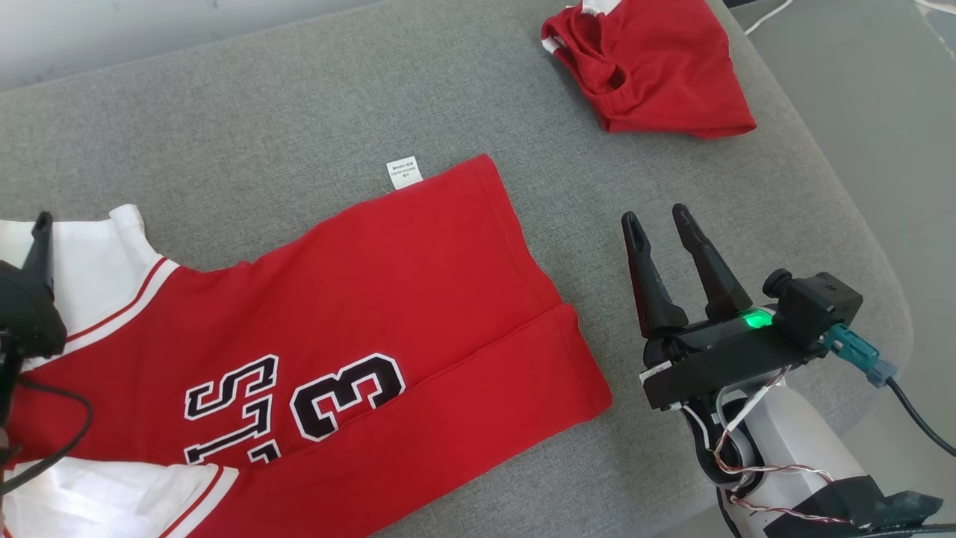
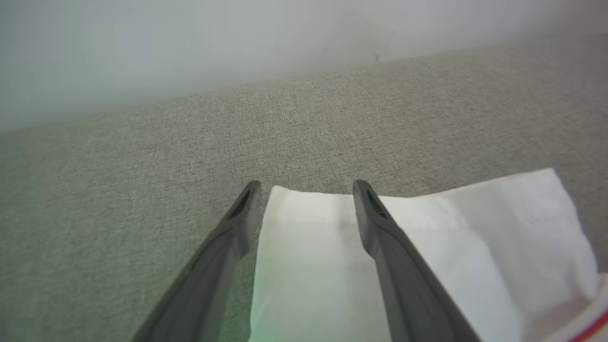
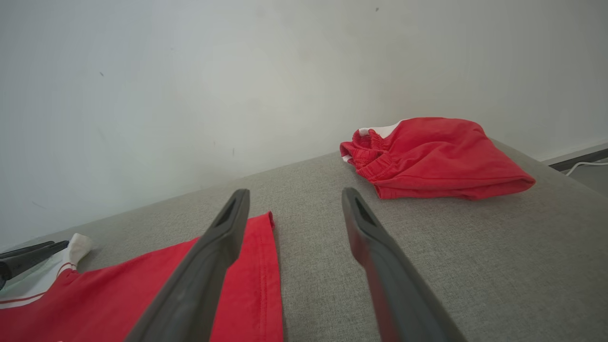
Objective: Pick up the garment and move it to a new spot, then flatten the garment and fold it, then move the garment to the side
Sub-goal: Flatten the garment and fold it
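the red jersey lies spread on the grey cloth-covered counter, its collar end at the robot's left and its hem toward the right. the numbers face up. its near long side looks already turned over onto the body, leaving a straight fold, so i judge the folding is partly done.

the left claw is open and holds nothing. it straddles the outer corner of the white sleeve, with one finger over bare counter and the other over the cloth. whether the tips touch, i cannot tell. the right claw is open and empty too, above bare counter just beside the hem.

to do the next fold well, each claw should take both layers at its own end, close to the edge. the left should slide further onto the sleeve, so it does not pinch a corner that could slip out. the right has to come in over the hem first. lift low and evenly, so the first fold does not fall open. keep the cloth taut between the claws, and keep away from the red shorts at the far right corner.
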Controlling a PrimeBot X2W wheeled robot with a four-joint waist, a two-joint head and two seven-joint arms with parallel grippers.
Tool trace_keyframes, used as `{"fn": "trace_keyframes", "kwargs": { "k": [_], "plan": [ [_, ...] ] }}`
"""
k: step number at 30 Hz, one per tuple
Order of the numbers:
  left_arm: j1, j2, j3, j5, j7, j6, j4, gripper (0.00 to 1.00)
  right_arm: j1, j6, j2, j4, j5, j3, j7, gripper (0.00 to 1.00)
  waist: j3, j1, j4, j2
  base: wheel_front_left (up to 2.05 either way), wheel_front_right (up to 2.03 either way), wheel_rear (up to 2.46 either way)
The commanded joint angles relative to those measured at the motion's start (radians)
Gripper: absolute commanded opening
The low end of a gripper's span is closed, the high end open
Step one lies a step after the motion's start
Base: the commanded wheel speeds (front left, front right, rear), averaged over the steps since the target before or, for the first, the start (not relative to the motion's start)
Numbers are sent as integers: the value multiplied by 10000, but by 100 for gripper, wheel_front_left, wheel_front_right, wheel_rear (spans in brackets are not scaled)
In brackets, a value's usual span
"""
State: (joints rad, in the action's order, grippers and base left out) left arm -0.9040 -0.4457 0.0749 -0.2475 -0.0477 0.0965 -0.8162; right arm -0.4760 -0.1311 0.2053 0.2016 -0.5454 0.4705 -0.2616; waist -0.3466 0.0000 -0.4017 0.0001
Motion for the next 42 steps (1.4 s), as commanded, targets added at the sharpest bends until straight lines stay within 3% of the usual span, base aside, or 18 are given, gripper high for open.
{"fn": "trace_keyframes", "kwargs": {
  "k": [1,2,5,8,9,13,19,20,21,42],
  "plan": [
    [-51,20,39,-50,-52,69,-183,94,36,8,-16,0,-66,55,-41,100,-10,0,-6,-1,0,0,0],
    [-102,13,57,-79,-50,52,-244,52,10,8,-17,4,-73,74,-41,100,-24,0,-13,-1,0,0,0],
    [-169,54,124,-133,-98,68,-472,3,-53,8,41,58,-95,150,-39,100,-65,0,-46,-1,0,0,0],
    [-232,-19,124,-134,-34,21,-599,9,-97,8,62,90,-119,177,-39,100,-95,0,-79,-1,0,0,0],
    [-232,-39,140,-132,-61,0,-704,0,-116,8,76,109,-140,181,-39,100,-104,0,-93,-1,0,0,0],
    [-340,-149,205,31,243,-178,-910,0,-160,8,128,191,-172,186,-39,100,-53,0,-112,-1,0,0,0],
    [-396,-53,313,-86,563,-78,-1099,0,-26,8,170,326,-175,131,-39,100,177,0,78,-1,0,0,0],
    [-402,-59,332,-108,602,-52,-1109,42,-37,8,160,330,-182,151,-39,100,195,0,100,-1,0,0,0],
    [-419,-64,360,-107,636,-37,-1122,100,-49,8,162,340,-190,154,-39,100,207,0,124,-1,0,0,0],
    [-807,-332,916,-87,155,-12,-1752,100,-125,8,179,383,-439,332,-24,100,-36,0,-186,-1,0,0,0]
  ]
}}
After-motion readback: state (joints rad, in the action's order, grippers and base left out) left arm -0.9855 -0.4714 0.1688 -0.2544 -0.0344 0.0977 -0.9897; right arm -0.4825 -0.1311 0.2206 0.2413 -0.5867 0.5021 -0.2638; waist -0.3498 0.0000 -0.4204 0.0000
